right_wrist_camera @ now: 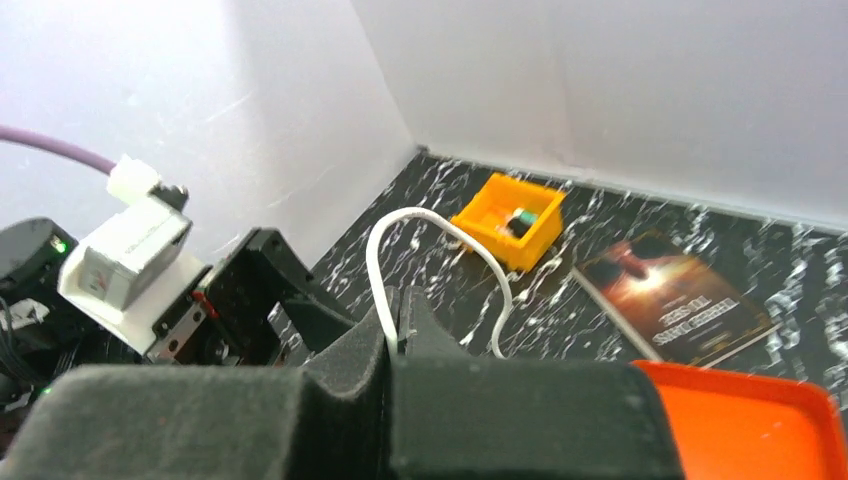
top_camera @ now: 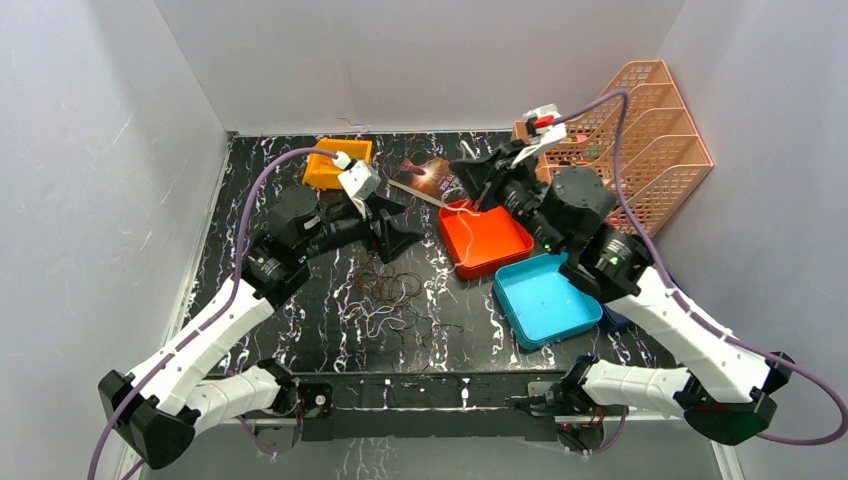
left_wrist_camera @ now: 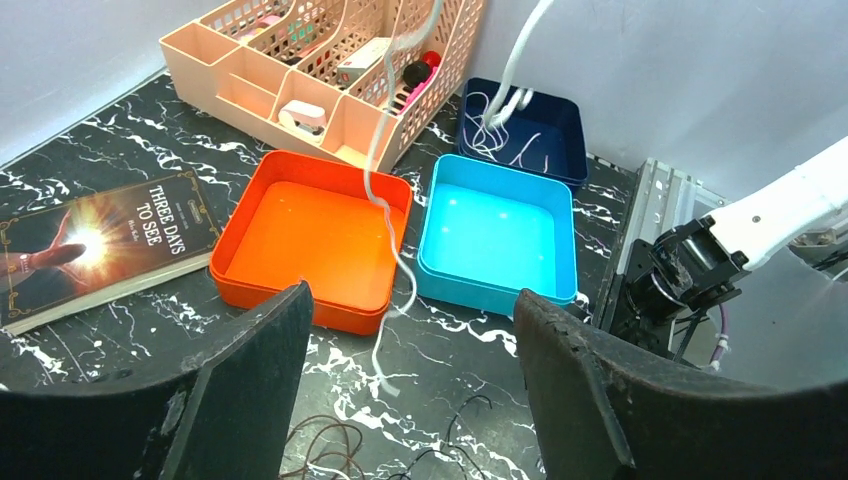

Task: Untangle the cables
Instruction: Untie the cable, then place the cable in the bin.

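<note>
We see our right gripper (right_wrist_camera: 395,325) clamped on the white cable (right_wrist_camera: 375,255), lifted above the orange tray (top_camera: 487,238). Our left gripper (left_wrist_camera: 410,385) hangs open, empty, just behind the dark cables (top_camera: 390,295) tangled on the table (top_camera: 300,320).

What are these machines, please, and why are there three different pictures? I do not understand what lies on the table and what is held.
These are two robot arms bolted at the near edge of a black marbled table. One picture comes from a camera above; the other two come from cameras on each wrist. The right gripper is shut on a white cable, which hangs down over the orange tray. The left gripper is open and holds nothing. A tangle of dark cables lies on the table. There are also a light blue tray, a dark blue tray, a book, a small yellow box and a peach organiser.
</note>
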Controlling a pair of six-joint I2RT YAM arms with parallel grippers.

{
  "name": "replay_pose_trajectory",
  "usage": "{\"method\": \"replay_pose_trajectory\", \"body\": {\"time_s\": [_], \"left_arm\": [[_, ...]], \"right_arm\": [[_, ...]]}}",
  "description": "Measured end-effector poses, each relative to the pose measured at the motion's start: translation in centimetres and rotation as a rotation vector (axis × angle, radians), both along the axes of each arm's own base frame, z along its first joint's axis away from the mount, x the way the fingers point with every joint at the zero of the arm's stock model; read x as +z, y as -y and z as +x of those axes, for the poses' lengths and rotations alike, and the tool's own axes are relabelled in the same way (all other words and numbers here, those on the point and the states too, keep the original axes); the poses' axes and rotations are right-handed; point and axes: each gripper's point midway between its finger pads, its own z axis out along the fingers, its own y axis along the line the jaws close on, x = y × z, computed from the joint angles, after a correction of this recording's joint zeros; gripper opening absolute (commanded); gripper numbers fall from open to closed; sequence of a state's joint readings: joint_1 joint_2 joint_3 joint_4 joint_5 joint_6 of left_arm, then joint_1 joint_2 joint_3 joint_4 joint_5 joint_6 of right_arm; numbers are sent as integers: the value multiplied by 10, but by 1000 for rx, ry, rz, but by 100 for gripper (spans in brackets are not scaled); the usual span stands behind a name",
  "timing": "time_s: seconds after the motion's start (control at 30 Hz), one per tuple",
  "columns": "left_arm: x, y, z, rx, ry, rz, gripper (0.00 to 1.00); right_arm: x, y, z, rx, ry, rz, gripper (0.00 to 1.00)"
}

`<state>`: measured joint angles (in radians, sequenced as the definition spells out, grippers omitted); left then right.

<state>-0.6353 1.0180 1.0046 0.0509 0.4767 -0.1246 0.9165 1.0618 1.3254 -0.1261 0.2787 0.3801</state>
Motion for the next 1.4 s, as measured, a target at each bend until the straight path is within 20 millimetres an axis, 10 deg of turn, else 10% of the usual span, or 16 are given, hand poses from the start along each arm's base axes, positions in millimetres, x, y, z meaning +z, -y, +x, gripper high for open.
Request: {"method": "replay_pose_trajectory", "body": {"time_s": [0.3, 0.7, 1.03, 1.4], "left_arm": [[4, -8, 2, 52, 7, -7, 78], [-19, -15, 13, 134, -80, 46, 82], [-25, -12, 18, 141, -112, 58, 83], [-24, -14, 17, 152, -127, 57, 84]], "right_arm": [[73, 69, -6, -197, 170, -49, 0], [95, 227, 1, -934, 240, -335, 0], [107, 257, -8, -1105, 257, -381, 0], [95, 211, 28, -1074, 285, -547, 0]]}}
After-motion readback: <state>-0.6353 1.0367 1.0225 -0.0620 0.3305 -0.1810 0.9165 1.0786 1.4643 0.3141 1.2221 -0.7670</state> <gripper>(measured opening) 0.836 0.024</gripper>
